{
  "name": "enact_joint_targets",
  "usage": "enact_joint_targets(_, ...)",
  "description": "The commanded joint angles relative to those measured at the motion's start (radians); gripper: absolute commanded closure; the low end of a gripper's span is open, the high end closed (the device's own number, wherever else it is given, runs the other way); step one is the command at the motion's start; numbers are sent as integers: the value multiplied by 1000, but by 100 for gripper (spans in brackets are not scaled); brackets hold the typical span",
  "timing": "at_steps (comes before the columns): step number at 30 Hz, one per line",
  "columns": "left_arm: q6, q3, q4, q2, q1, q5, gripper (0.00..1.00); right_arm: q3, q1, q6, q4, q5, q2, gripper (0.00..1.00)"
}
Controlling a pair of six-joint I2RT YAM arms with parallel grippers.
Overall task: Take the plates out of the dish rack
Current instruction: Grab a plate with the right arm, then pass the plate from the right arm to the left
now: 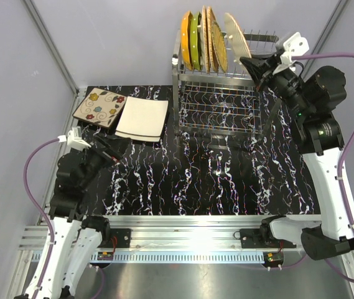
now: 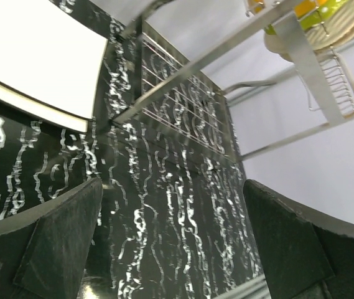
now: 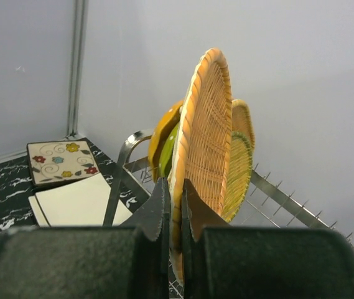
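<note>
The steel wire dish rack point(image 1: 220, 99) stands at the back of the table. On its top tier stand an orange plate point(image 1: 186, 38), a green plate point(image 1: 195, 36) and three wicker plates point(image 1: 214, 38). My right gripper point(image 1: 250, 63) is shut on the lower rim of a fourth wicker plate point(image 1: 237, 34), which leans right, apart from the others. In the right wrist view my gripper point(image 3: 175, 187) pinches that plate point(image 3: 204, 124). A square floral plate point(image 1: 99, 107) and two stacked square white plates point(image 1: 142, 117) lie flat at the left. My left gripper point(image 1: 117, 146) is open and empty, just in front of the white plates point(image 2: 33, 56).
The table is black marble-patterned point(image 1: 214, 180). Grey walls and metal frame posts close in the back and sides. The rack's lower tier point(image 2: 183, 106) shows bare wire.
</note>
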Motion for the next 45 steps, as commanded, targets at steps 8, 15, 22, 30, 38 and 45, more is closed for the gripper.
enact_joint_targets(8,-138,-34,231,66,2,183,1,-171,13,-139,172,-321,-176,100)
enact_joint_targets(15,-194,-65,280,83,2,227,1,-285,123,-371,71,-367,-237,100)
enact_joint_targets(22,-313,-146,436,113,4,301,1,-397,275,-639,-35,-329,-297,100)
enact_joint_targets(30,-364,-164,495,175,4,368,1,-504,364,-852,-101,-321,-319,100)
enact_joint_targets(38,-393,-193,567,224,4,442,1,-633,454,-1041,-110,-281,-345,100)
enact_joint_targets(45,-401,-209,608,267,2,492,1,-731,505,-1127,-103,-271,-374,100)
